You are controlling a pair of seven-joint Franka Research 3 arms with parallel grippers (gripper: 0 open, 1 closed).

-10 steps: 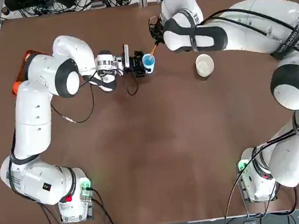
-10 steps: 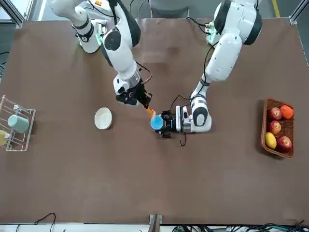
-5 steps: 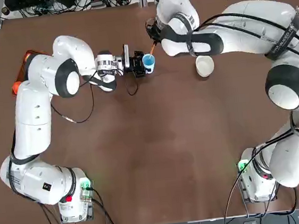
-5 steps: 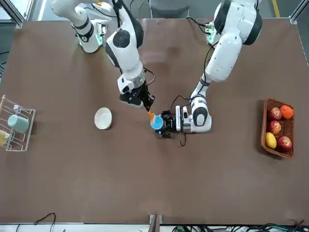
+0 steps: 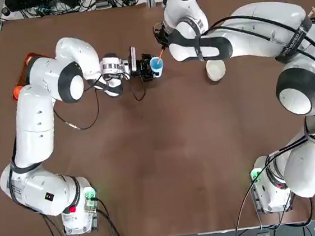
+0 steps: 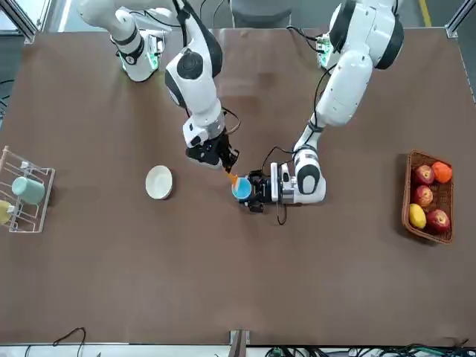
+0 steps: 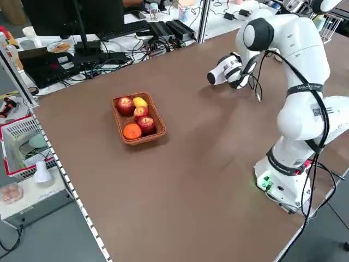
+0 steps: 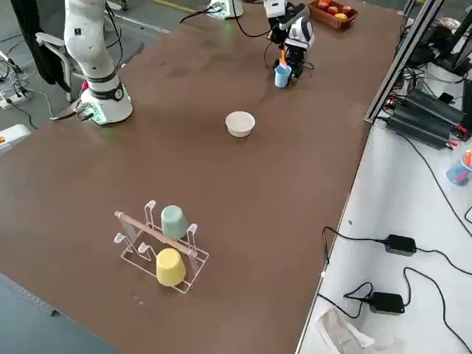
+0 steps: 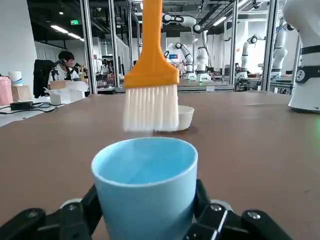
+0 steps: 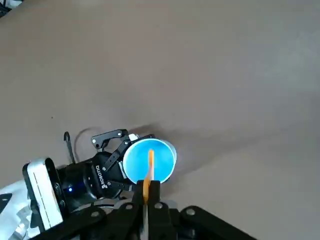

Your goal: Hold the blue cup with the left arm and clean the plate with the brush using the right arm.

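Standing on the brown worktop (image 5: 168, 162) is the blue cup (image 5: 156, 66), upright and open at the top, out toward the far middle of the worktop as seen from the robot's bases. The left tool (image 5: 147, 68) lies low and level beside the cup, and its two black fingers (image 9: 75, 217) squeeze the cup from both sides, so the left tool is grasping the blue cup. Just above the cup hangs the brush (image 9: 151, 80), with its orange handle up and its pale bristles pointing down over the cup's open mouth. From the left wrist view the bristles sit a little above the rim and do not touch it. The right tool (image 6: 222, 158) is clenched tight on the brush handle, holding the brush over the cup. Farther off, well apart from the cup and on the robot's right side, the plate (image 5: 216, 69) sits alone on the worktop. A basket of fruit (image 6: 428, 195) rests near the worktop's left edge, and a wire rack (image 8: 158, 248) with a pale teal cup (image 8: 173, 220) and a yellow cup (image 8: 169, 267) stands far over on the right.
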